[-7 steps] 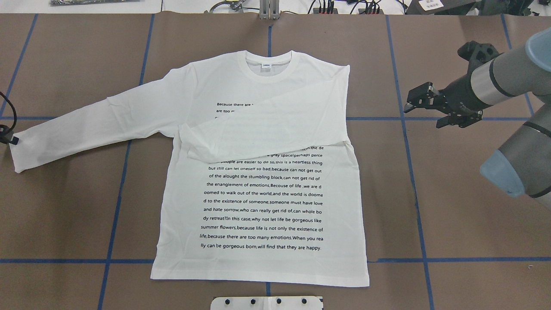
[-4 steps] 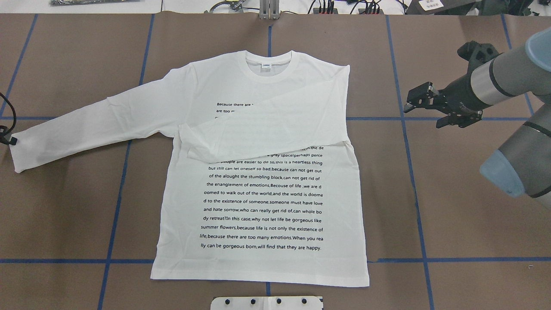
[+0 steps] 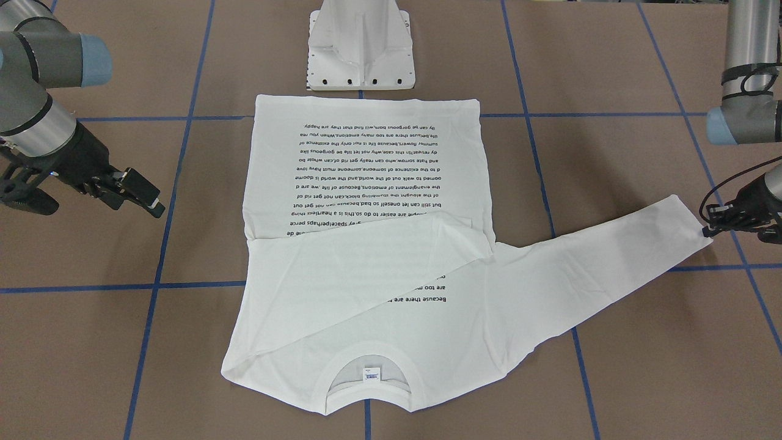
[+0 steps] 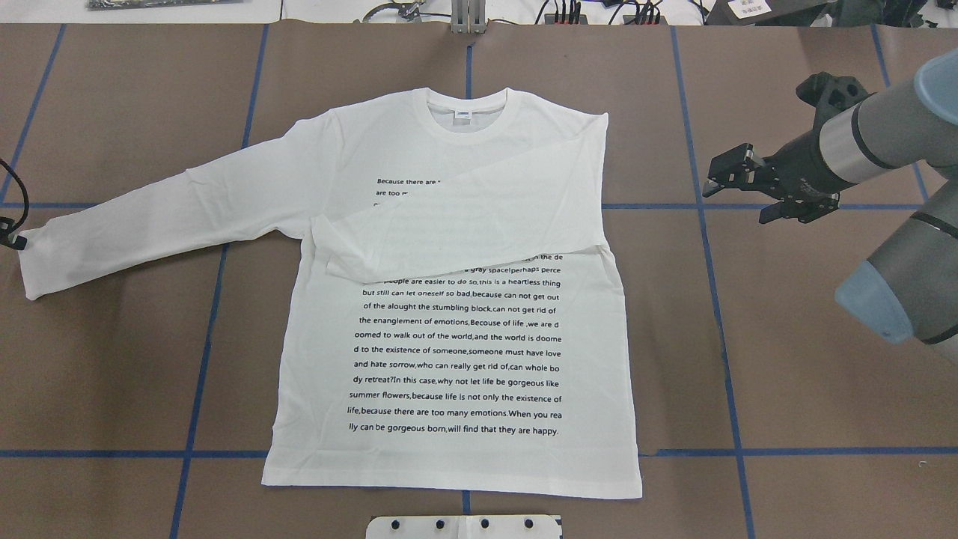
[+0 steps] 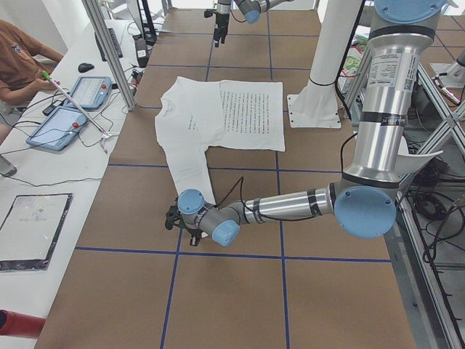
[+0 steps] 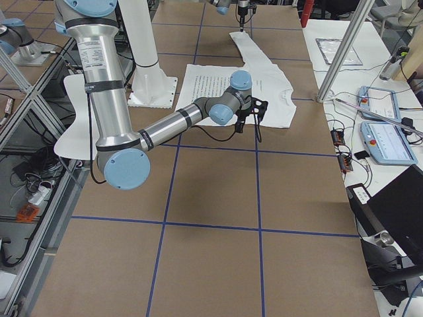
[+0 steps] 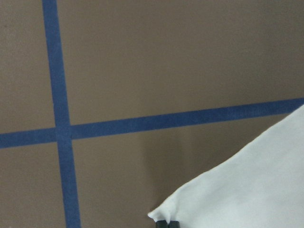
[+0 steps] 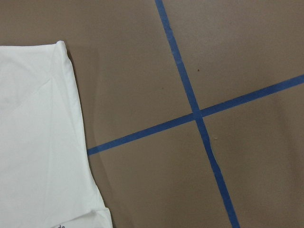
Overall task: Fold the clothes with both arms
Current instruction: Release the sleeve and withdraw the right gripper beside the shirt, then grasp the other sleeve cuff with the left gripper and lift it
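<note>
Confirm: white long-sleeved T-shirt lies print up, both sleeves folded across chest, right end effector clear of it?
No: only one sleeve is folded across the chest of the white long-sleeved T-shirt; the other sleeve lies stretched out to the left end effector, per the overhead exterior view. Print up, right end effector clear: correct.

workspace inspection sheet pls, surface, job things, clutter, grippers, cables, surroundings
surface: brown table cover with a blue tape grid, flat.
job's things: white long-sleeved T-shirt lies flat, text up; one sleeve folded across the chest, the other sleeve stretched out sideways.
clutter: nothing seen.
grippers: left gripper at the stretched sleeve's cuff, grip unclear; right gripper open, off the shirt, above bare table.
cables: black cable loops at the left wrist.
surroundings: white pedestal base by the hem; operator and tablets at a side bench.
</note>
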`<control>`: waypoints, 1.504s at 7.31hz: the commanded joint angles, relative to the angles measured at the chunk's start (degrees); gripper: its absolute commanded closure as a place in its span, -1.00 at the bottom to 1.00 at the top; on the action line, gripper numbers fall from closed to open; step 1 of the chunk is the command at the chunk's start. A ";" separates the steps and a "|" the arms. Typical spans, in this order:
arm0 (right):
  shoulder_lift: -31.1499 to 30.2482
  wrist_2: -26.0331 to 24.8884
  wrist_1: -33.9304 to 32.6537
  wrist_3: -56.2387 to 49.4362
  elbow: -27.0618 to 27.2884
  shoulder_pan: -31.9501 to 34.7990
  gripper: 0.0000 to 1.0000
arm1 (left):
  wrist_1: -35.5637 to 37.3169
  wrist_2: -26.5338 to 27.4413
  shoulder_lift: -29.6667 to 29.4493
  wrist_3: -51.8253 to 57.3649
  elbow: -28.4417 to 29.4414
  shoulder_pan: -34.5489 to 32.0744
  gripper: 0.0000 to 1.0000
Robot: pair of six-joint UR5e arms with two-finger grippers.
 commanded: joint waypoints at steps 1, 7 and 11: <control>-0.15 0.50 -0.06 0.00 0.52 0.20 -0.99 | 0.99 -3.41 0.11 -2.77 -6.06 -0.19 1.00; -3.84 5.78 0.12 -6.06 0.34 4.51 -0.99 | 0.91 -4.54 -13.71 -56.98 -29.13 14.86 1.00; -5.42 5.69 0.20 -8.34 0.08 5.48 -0.99 | 2.85 12.89 -37.68 -76.52 -18.91 26.09 1.00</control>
